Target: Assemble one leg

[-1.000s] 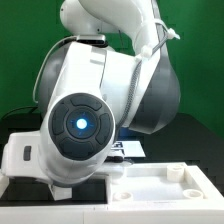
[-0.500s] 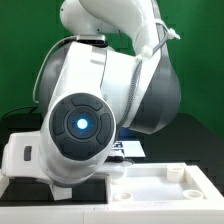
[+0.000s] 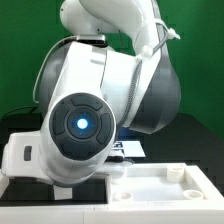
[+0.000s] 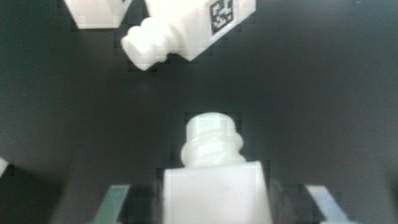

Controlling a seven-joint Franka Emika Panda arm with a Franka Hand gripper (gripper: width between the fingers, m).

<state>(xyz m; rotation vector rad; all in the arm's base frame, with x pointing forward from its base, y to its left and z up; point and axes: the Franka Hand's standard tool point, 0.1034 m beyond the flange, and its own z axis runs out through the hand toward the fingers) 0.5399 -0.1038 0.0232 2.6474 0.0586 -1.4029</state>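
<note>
In the wrist view a leg [image 4: 214, 185], a white block with a rounded screw end [image 4: 210, 140], lies on the black table between my fingers. My gripper [image 4: 221, 198] is closed on the block. One fingertip [image 4: 121, 200] and the other [image 4: 320, 200] stand either side of the block. A second leg [image 4: 178, 35] with a black-and-white tag lies farther off, tilted. In the exterior view the arm [image 3: 90, 110] hides the gripper's fingers and all but the end of the held leg.
Another white part [image 4: 98, 10] lies beside the second leg at the frame edge. The large white panel [image 3: 165, 185] with raised rims sits at the exterior view's lower right. A tagged white piece [image 3: 130, 150] shows behind it.
</note>
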